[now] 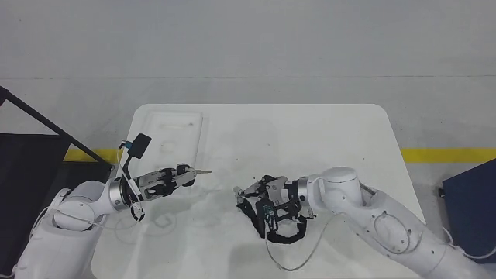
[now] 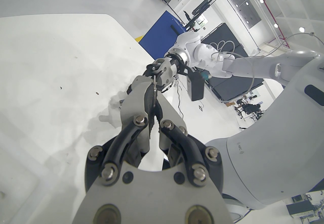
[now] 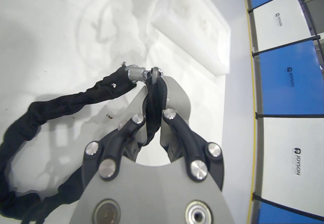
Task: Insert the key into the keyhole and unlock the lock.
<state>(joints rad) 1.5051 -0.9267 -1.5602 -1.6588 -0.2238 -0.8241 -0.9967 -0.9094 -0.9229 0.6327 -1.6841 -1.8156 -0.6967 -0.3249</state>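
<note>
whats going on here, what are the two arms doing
The left end effector is shut on a small key, with the key's tip pointing toward the other arm. The right end effector is shut on the lock near its metal end, and the lock's black sleeved chain trails onto the table. In the top view there is a gap between key and lock, so the key is not yet in the keyhole.
</note>
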